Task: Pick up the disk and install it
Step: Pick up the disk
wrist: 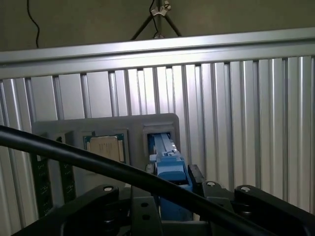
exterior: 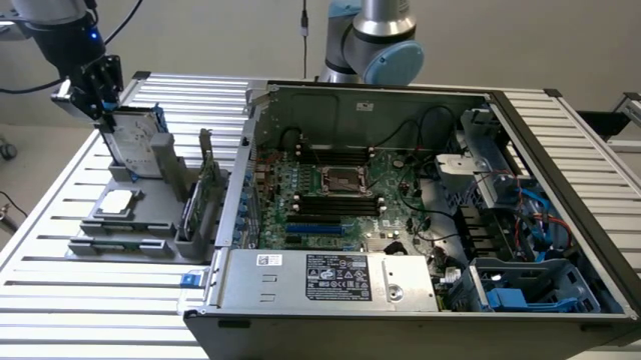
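Observation:
The disk (exterior: 135, 141) stands on edge in a slot of the grey fixture (exterior: 120, 225) at the exterior view's left, its silver face framed by a blue carrier. My gripper (exterior: 107, 103) hangs straight over it and reaches down around its upper edge. In the wrist view the disk's blue carrier edge (wrist: 169, 164) runs up from the gripper (wrist: 172, 189) into the fixture's slot (wrist: 158, 132). A black cable (wrist: 98, 164) crosses in front and hides one side of the gripper.
An open computer case (exterior: 561, 150) with motherboard (exterior: 341, 187), power supply (exterior: 331, 276) and blue drive bay (exterior: 521, 294) lies at the exterior view's right. A square silver chip (exterior: 117, 201) (wrist: 104, 146) and upright cards (exterior: 206, 191) sit in the fixture. The table (exterior: 60, 300) is slatted aluminium.

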{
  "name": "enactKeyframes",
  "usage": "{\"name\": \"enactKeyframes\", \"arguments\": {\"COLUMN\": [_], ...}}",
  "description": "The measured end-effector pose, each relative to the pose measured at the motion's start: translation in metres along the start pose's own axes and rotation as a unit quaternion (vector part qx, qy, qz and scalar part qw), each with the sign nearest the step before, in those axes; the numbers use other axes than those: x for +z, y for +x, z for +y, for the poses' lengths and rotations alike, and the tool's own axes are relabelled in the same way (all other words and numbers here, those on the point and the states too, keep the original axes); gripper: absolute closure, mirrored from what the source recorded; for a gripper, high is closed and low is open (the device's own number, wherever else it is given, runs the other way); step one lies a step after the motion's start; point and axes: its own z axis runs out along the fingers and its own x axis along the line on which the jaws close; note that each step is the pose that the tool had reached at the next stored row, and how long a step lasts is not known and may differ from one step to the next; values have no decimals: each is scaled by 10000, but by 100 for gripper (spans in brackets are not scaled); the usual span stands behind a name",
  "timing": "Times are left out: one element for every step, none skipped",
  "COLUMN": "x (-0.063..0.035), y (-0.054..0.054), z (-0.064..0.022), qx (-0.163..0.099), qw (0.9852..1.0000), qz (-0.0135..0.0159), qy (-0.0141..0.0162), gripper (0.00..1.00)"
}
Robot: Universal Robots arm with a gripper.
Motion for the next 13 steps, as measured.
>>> {"name": "enactKeyframes", "arguments": {"x": [0,0,0,1,2,3,5,7,13,20,27,30,32], "y": [0,-1,-1,0,0,0,0,0,0,-1,-1,-1,-2], "z": [-2,-3,-4,-5,-6,-6,-7,-8,-8,-8,-8,-8,-8], "qx": [0,0,0,0,0,0,0,0,0,0,0,0,0], "qw": [10000,10000,10000,10000,10000,9999,9999,9999,9999,9999,9999,9999,9999], "qz": [12,29,47,66,85,102,115,124,128,130,131,131,131], "qy": [1,3,4,5,7,8,10,10,10,10,10,9,10], "gripper": [60,60,60,60,60,60,60,60,60,60,60,60,60]}}
